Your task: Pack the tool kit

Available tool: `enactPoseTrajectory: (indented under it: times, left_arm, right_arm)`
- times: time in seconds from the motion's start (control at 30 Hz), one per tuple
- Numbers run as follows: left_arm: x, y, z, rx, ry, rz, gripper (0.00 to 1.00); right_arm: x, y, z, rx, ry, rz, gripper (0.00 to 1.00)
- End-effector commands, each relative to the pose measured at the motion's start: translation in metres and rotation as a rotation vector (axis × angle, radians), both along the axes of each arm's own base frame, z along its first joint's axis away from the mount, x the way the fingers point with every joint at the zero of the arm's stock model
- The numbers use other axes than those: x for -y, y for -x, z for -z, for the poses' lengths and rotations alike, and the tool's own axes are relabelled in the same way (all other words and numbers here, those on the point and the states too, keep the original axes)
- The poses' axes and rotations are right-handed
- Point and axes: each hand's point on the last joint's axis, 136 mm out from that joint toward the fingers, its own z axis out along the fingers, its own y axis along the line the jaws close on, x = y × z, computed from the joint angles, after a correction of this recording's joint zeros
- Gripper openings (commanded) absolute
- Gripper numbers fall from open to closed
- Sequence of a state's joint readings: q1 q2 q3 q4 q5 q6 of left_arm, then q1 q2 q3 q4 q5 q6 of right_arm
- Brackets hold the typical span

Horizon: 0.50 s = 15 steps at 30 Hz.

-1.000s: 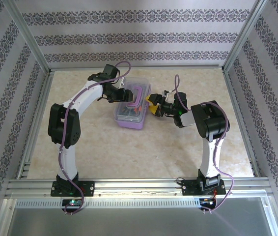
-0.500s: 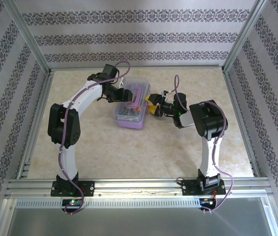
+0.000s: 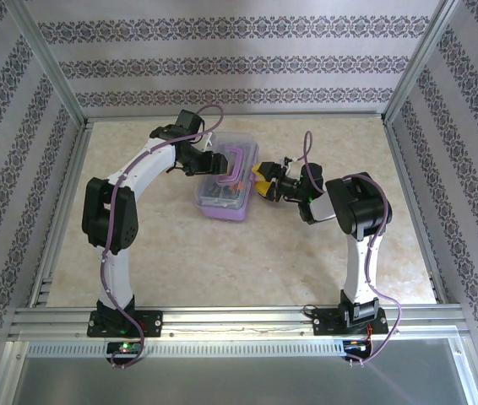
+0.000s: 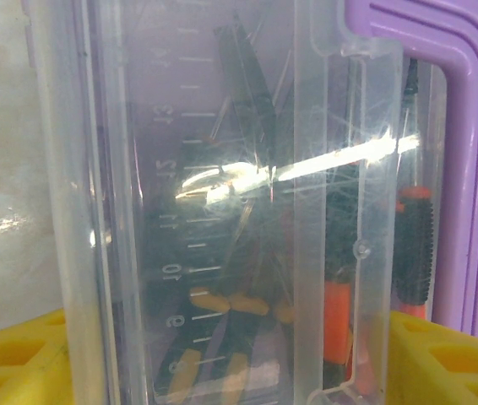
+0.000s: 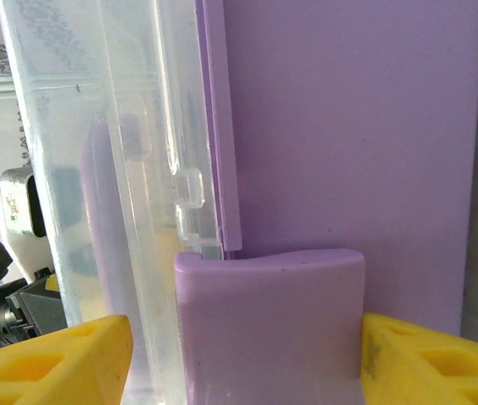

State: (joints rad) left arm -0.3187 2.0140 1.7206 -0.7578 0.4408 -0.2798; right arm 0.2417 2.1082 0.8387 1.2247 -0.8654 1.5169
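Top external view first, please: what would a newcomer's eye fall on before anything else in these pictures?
The translucent purple box mid-table, with the left gripper at its left side and the right gripper at its right. Through its clear lid the left wrist view shows screwdrivers; the right wrist view shows a purple latch between yellow fingers.

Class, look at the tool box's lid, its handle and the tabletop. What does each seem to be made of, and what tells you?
The lid: clear hard plastic, glossy; tools show through and light glares on it.
The handle: opaque purple moulded plastic, smooth, with ribbed lines.
The tabletop: pale marbled stone-look sheet, perhaps laminate; faint sheen.
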Motion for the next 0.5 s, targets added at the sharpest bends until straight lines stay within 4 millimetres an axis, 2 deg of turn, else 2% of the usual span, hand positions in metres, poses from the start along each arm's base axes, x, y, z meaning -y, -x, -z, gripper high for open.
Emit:
enactPoseTrajectory:
  times: [0.0,0.27,0.47]
  left_arm:
    - [-0.0123,0.0328,0.0818,-0.233,-0.093,-0.005,0.31]
    - [-0.0118,0.0324,0.0808,-0.228,-0.094,-0.005,0.31]
    - [-0.0116,0.0323,0.0808,-0.229,-0.093,-0.005,0.31]
  right_arm:
    - [-0.0012,0.0083,-0.0441,0.163,-0.044,-0.038,0.68]
    - [0.0013,0.0088,-0.0437,0.163,-0.037,-0.038,0.64]
    - [0.0028,0.0081,-0.036,0.139,-0.027,-0.027,0.54]
